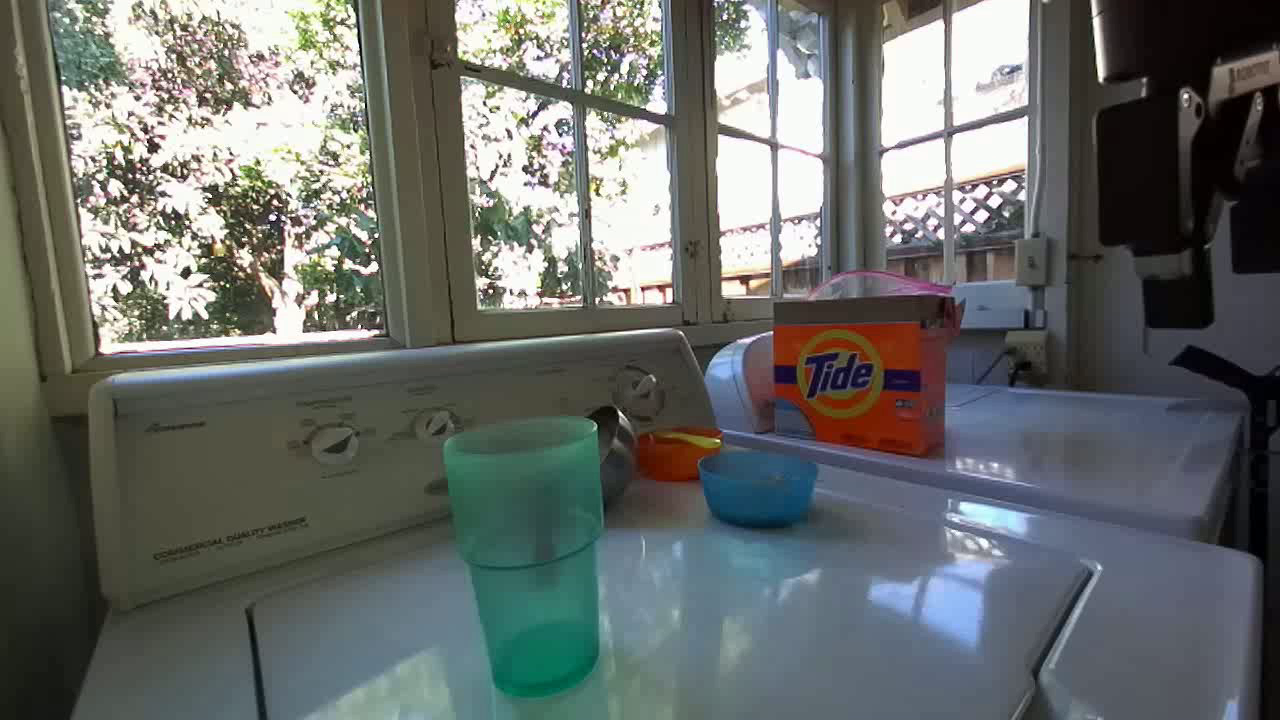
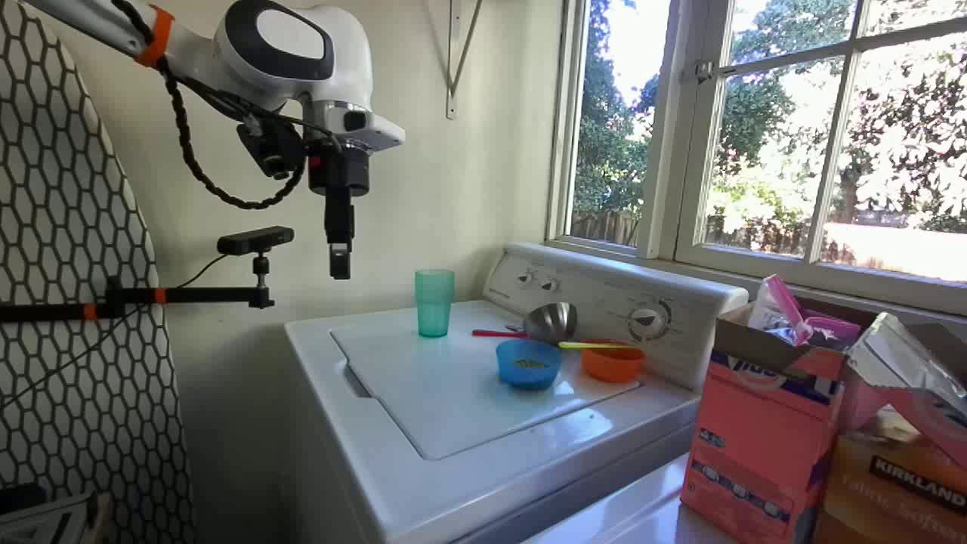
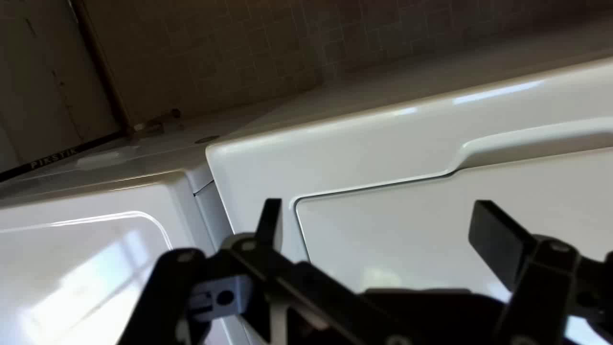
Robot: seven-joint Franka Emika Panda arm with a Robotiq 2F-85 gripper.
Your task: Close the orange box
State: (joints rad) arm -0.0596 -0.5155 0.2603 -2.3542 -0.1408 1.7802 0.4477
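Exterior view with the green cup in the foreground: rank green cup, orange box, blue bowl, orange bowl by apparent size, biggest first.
1. green cup
2. orange box
3. blue bowl
4. orange bowl
Picture size only: the green cup is nearer in this view, so may not truly outsize the orange box.

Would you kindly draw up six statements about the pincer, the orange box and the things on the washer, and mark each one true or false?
1. The pincer is open. True.
2. The green cup lies on its side. False: the green cup stands upright on the washer.
3. A plastic bag sticks out of the orange box. True.
4. The orange box is closed. False: its top is open.
5. The green cup is taller than the blue bowl. True.
6. The blue bowl sits inside the orange bowl. False: the blue bowl and the orange bowl stand apart.
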